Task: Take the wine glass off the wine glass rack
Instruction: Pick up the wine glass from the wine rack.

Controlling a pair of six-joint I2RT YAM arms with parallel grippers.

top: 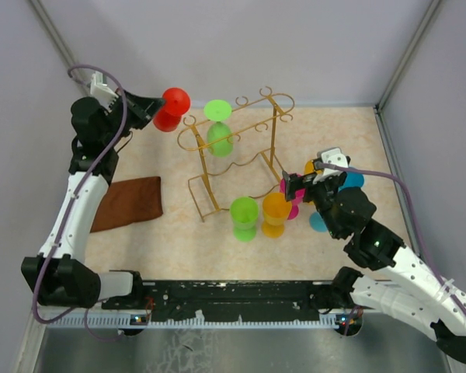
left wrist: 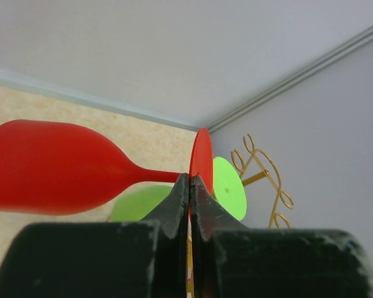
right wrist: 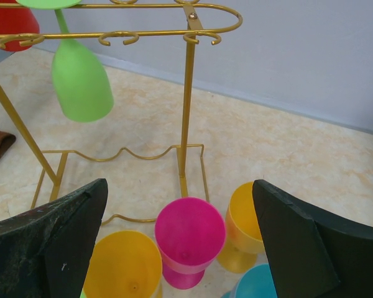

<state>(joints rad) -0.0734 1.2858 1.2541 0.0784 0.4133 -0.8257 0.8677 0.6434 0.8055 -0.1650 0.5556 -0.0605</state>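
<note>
My left gripper (top: 151, 109) is shut on the round foot of a red wine glass (top: 172, 109) and holds it in the air just left of the curled rail ends of the gold wine glass rack (top: 275, 144). In the left wrist view the fingertips (left wrist: 181, 194) pinch the red foot (left wrist: 201, 160), and the bowl (left wrist: 53, 166) points left. A green wine glass (top: 219, 138) hangs upside down from the rails; it also shows in the right wrist view (right wrist: 81, 81). My right gripper (top: 295, 186) is open and empty at the rack's right end.
A green glass (top: 244, 216), an orange glass (top: 276, 211), a pink glass (right wrist: 189, 233), a second orange glass (right wrist: 245, 217) and teal glasses (top: 325, 222) stand beside the rack's base. A brown cloth (top: 128, 202) lies at the left. Walls enclose the table.
</note>
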